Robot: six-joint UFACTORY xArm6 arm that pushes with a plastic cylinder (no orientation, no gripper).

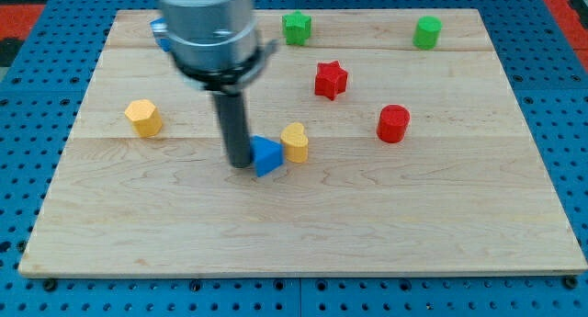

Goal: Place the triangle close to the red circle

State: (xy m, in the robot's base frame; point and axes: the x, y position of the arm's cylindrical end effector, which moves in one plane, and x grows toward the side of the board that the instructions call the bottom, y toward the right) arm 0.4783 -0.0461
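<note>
A blue triangle block (267, 155) lies near the middle of the wooden board (303, 225). My tip (238, 163) touches its left side. A yellow heart-shaped block (296, 141) sits against the triangle's upper right. The red circle, a red cylinder (393, 123), stands to the view's right of them, well apart from the triangle.
A red star block (331, 79) is above and left of the red cylinder. A yellow hexagon block (143, 117) sits at the left. A green star block (297, 27) and a green cylinder (427, 31) are along the top. A blue block (160, 29) shows partly behind the arm.
</note>
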